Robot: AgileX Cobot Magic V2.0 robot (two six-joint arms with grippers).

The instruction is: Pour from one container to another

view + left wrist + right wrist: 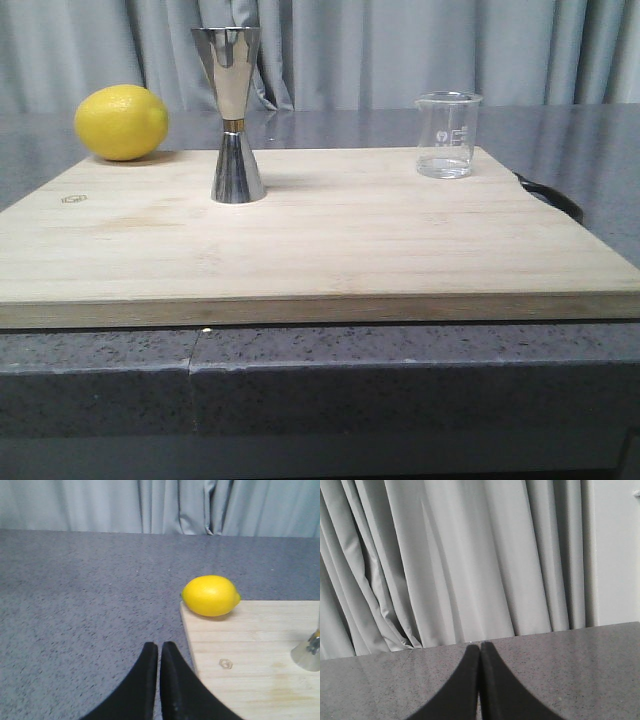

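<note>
Two grippers, both clenched on nothing: left gripper (159, 652) over bare countertop (75, 605) just beside the cutting board (260, 645) edge; right gripper (480, 652) over countertop, facing curtain (445, 555), no task item in its view. Board, front view, near to far: jigger (232, 115) upright at 10 o'clock of board centre; beaker (447, 135) upright at 2 o'clock, well apart from it; lemon (121, 122) at the far-left corner. Jigger base lies at 3 o'clock in the left wrist view. Progress judged: nothing grasped, pour not yet begun; the beaker is likely the right arm's reach.
</note>
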